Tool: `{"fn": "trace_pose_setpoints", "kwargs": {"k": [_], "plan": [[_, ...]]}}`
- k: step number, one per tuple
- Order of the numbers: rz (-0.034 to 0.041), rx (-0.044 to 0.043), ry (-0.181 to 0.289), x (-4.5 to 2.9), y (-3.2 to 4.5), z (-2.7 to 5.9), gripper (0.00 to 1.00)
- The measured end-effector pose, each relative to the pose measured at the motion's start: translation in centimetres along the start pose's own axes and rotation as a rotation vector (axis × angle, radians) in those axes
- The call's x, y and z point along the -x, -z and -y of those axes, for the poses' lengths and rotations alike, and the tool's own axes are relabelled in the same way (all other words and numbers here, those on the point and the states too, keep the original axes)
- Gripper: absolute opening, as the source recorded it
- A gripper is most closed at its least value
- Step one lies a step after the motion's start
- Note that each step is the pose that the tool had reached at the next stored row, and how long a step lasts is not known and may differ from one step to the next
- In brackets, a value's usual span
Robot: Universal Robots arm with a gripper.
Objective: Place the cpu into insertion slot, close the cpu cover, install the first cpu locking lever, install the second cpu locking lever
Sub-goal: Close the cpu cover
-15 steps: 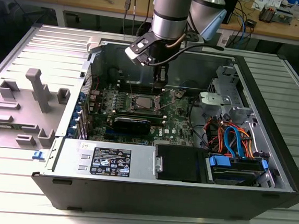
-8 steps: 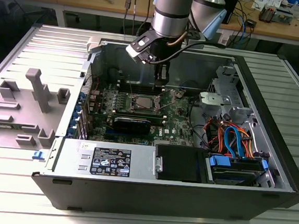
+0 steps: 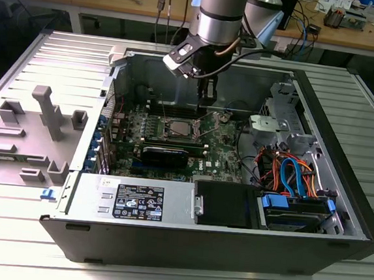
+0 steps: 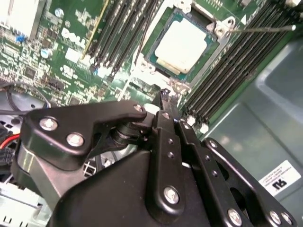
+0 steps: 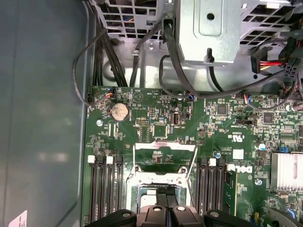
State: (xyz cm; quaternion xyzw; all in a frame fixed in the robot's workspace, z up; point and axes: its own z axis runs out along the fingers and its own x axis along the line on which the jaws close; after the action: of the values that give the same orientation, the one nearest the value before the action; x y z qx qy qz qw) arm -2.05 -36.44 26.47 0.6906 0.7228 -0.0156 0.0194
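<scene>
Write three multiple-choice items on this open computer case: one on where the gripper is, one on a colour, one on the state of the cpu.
1. The gripper hangs:
A. over the motherboard, beside the insertion slot
B. over the grey blocks outside the case
C. over the drive cables

2. The motherboard is:
A. red
B. green
C. white

3. The cpu is:
A. in the gripper
B. on the table
C. seated in the insertion slot

Key:
1 A: the exterior view shows it above the board.
2 B: the board is green in every view.
3 C: in the second wrist view its silver top lies inside the slot's rim.
</scene>
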Motion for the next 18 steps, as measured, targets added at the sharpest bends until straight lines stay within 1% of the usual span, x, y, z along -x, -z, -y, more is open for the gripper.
{"fn": "trace_pose_setpoints", "kwargs": {"k": [4, 7, 12, 18], "plan": [[0.0002, 0.0000, 0.000, 0.04, 0.00, -0.87, 0.11], [0.0002, 0.0000, 0.000, 0.08, -0.01, -1.71, 0.11], [0.0003, -0.0001, 0.000, 0.12, -0.01, -2.88, 0.11], [0.0001, 0.0000, 0.000, 0.18, -0.02, -4.14, 0.11]]}}
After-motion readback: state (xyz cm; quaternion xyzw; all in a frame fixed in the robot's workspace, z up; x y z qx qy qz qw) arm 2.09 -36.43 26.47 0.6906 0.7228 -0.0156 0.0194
